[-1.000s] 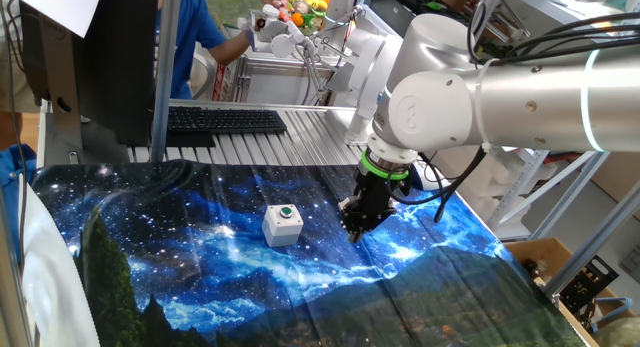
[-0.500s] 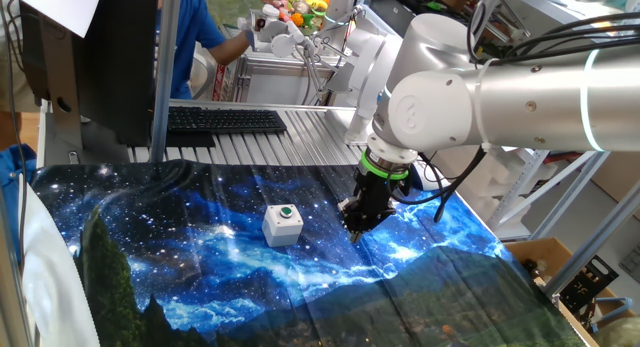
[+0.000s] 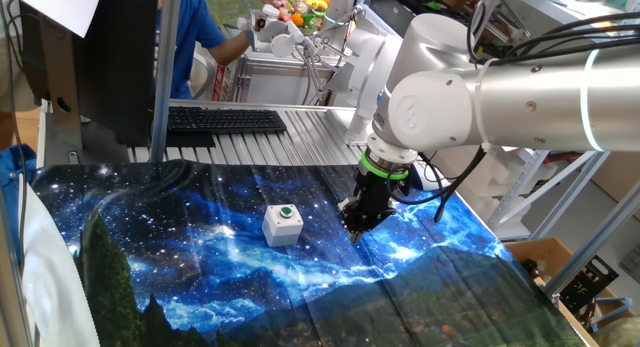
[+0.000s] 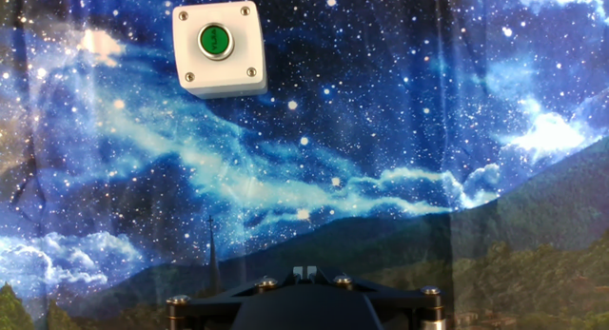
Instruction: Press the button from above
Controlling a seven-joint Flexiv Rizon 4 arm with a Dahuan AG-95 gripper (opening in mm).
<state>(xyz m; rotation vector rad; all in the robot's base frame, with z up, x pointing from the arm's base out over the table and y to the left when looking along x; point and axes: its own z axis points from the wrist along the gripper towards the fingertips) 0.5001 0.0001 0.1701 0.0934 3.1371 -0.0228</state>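
Note:
The button [image 3: 286,213] is small, round and green, set in the top of a light-grey box [image 3: 281,230] on the starry blue cloth. My gripper [image 3: 355,230] hangs low over the cloth to the right of the box, apart from it. In the hand view the button [image 4: 216,41] and its box [image 4: 219,75] sit at the upper left, well away from my gripper [image 4: 304,270] at the bottom edge. The two fingertips show side by side and touching, with nothing between them.
A starry blue cloth [image 3: 200,277] covers the table. A black keyboard [image 3: 225,119] lies on a slatted metal surface behind it. A dark monitor [image 3: 110,57] stands at the back left, with a person in blue [image 3: 195,32] behind it. Metal frames and cables stand at the right.

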